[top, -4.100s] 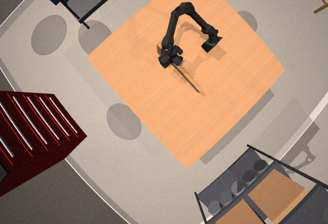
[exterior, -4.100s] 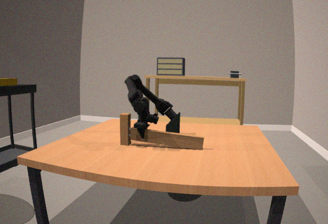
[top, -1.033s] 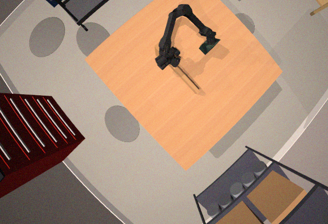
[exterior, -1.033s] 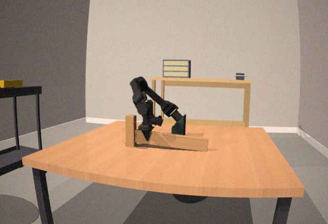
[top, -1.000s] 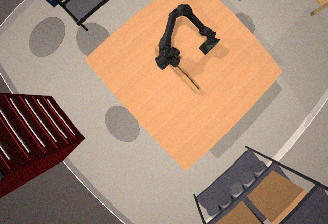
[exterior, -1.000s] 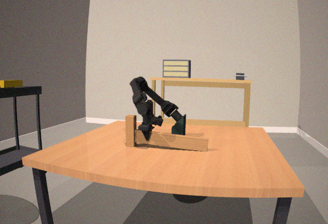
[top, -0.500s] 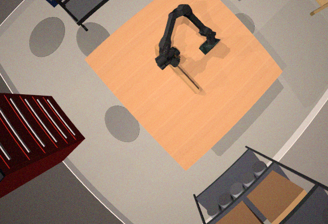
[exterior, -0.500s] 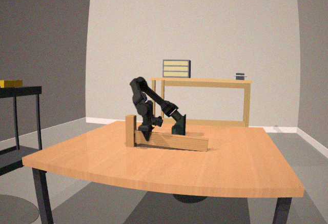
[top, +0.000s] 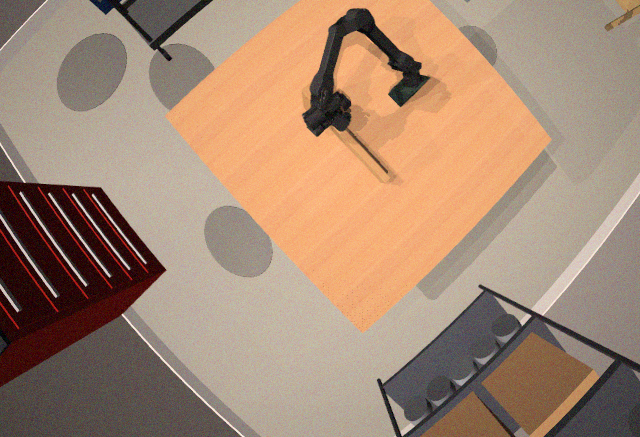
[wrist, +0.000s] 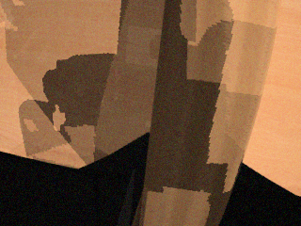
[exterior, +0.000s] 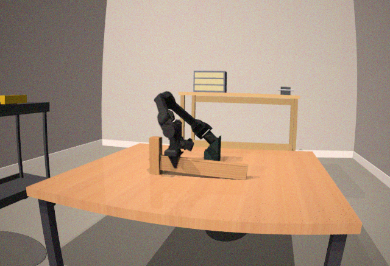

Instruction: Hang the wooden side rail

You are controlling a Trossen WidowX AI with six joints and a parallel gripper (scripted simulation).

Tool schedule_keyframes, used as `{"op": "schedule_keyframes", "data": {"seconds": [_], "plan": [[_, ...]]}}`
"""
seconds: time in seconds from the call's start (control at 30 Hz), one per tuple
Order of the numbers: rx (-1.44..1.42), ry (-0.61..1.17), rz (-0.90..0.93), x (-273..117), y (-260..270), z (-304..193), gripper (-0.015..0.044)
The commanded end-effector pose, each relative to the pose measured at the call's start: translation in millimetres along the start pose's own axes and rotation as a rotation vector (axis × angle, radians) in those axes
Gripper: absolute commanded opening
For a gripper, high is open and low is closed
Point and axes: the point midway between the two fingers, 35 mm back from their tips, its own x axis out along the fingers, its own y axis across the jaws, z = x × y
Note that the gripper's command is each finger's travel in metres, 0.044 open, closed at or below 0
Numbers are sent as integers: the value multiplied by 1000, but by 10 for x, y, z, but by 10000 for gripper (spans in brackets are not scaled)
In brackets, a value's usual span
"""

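Observation:
The wooden post (exterior: 155, 156) stands upright on the table (exterior: 220, 200) (top: 361, 256) in the exterior view; the arm mostly hides it in the top view. The wooden side rail (exterior: 214, 168) (top: 365, 154) (wrist: 188, 113) stands on edge, its left end right beside the post. Its far end rests on the table at the right. The rail's lower edge at the post looks slightly above the post's foot. My gripper (exterior: 175, 162) (wrist: 177, 143) is shut on the rail near the post, one finger on each side. The hooks, the pins and the slot are hidden, so hook seating cannot be told.
The arm's dark green base (top: 408, 92) (exterior: 214, 151) stands on the table behind the rail. The arm's upper links arch above and behind the rail. A cart (top: 180, 0), a red cabinet (top: 77, 267) and a shelf rack (top: 439, 365) stand off the table.

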Motion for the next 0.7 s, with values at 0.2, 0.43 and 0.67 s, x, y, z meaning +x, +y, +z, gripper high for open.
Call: {"op": "schedule_keyframes", "data": {"seconds": [0.2, 0.43, 0.67], "plan": [[-1, 7, -5, 8, -10, -5, 0], [-1, 7, -5, 18, -10, -5, 0], [-3, 1, -2, 12, -1, 6, 105]]}}
